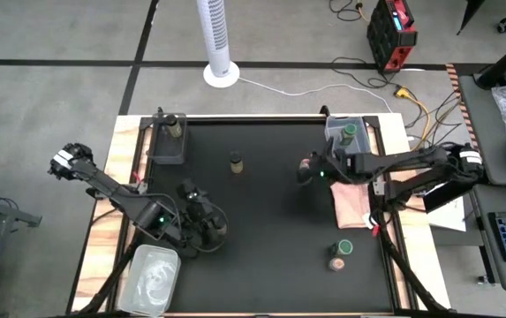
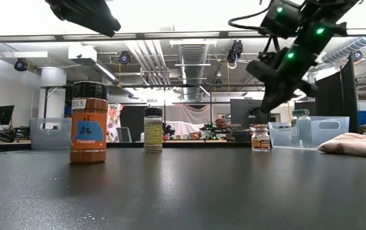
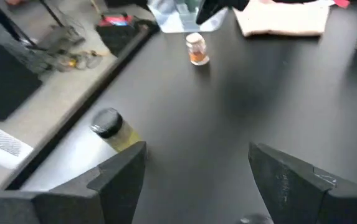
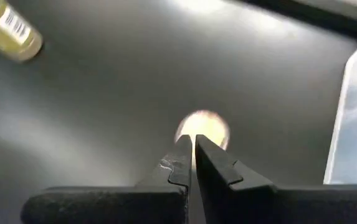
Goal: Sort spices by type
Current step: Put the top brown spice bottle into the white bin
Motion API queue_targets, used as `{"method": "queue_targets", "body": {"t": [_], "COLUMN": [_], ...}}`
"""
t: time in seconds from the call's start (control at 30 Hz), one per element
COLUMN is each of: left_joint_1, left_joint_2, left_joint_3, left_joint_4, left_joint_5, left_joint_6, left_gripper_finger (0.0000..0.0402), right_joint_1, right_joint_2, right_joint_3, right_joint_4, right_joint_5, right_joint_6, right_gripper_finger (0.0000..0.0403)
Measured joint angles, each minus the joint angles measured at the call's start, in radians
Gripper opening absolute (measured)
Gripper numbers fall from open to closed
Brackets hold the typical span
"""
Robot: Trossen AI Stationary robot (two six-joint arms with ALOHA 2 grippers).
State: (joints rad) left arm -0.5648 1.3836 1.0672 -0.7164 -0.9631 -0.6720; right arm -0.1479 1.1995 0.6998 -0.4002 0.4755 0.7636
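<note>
My right gripper (image 4: 194, 152) is shut and hangs just above a small pale-topped jar (image 4: 203, 127) with orange-brown contents (image 2: 260, 137), apart from it in the low view. In the high view this gripper (image 1: 305, 170) is right of the table's middle. My left gripper (image 3: 197, 168) is open and raised near the table's near-left part (image 1: 201, 223), above a dark-lidded orange jar (image 2: 88, 131). A dark-lidded yellowish jar (image 1: 236, 162) stands upright at mid table. A green-lidded jar (image 1: 344, 246) and a pinkish-brown-topped jar (image 1: 336, 262) stand near the right near corner.
A clear tub (image 1: 339, 132) at the far right holds a green-lidded jar (image 1: 348, 132). A clear greyish tub at the far left holds another jar (image 1: 174, 126). A pink cloth (image 1: 352, 205) lies at the right edge. A clear tub (image 1: 151, 278) sits at the near-left corner.
</note>
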Motion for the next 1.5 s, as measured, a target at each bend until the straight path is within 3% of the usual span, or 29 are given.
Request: {"method": "queue_targets", "body": {"t": [0.2,0.5,0.83,1.03,1.13,1.3,1.5], "left_joint_1": [0.003,0.006,0.006,0.006,0.006,0.006,0.006], "left_joint_2": [-0.008,-0.008,-0.008,-0.008,-0.008,-0.005,0.039], "left_joint_3": [0.000,0.000,0.000,0.000,0.000,0.000,0.000], "left_joint_4": [0.010,0.017,0.019,0.025,0.035,0.076,0.208], "left_joint_5": [-0.078,-0.104,-0.104,-0.084,-0.050,-0.037,0.031], "left_joint_6": [-0.001,-0.002,-0.007,-0.007,-0.007,-0.006,0.086], "left_gripper_finger": [0.0266,0.0266,0.0266,0.0266,0.0266,0.0266,0.0266], "right_joint_1": [-0.114,-0.117,-0.040,-0.003,0.026,0.104,0.241], "right_joint_2": [0.033,0.168,0.150,0.133,0.133,0.133,0.135], "right_joint_3": [0.000,0.002,0.000,0.000,0.001,0.001,0.001], "right_joint_4": [0.083,0.104,0.092,0.100,0.100,0.102,0.108], "right_joint_5": [-0.009,-0.002,-0.025,-0.171,-0.194,-0.266,-0.274], "right_joint_6": [-0.090,-0.102,-0.089,-0.081,-0.067,-0.052,0.010], "right_gripper_finger": [0.0013,0.0013,0.0013,0.0013,0.0013,0.0013,0.0013]}}
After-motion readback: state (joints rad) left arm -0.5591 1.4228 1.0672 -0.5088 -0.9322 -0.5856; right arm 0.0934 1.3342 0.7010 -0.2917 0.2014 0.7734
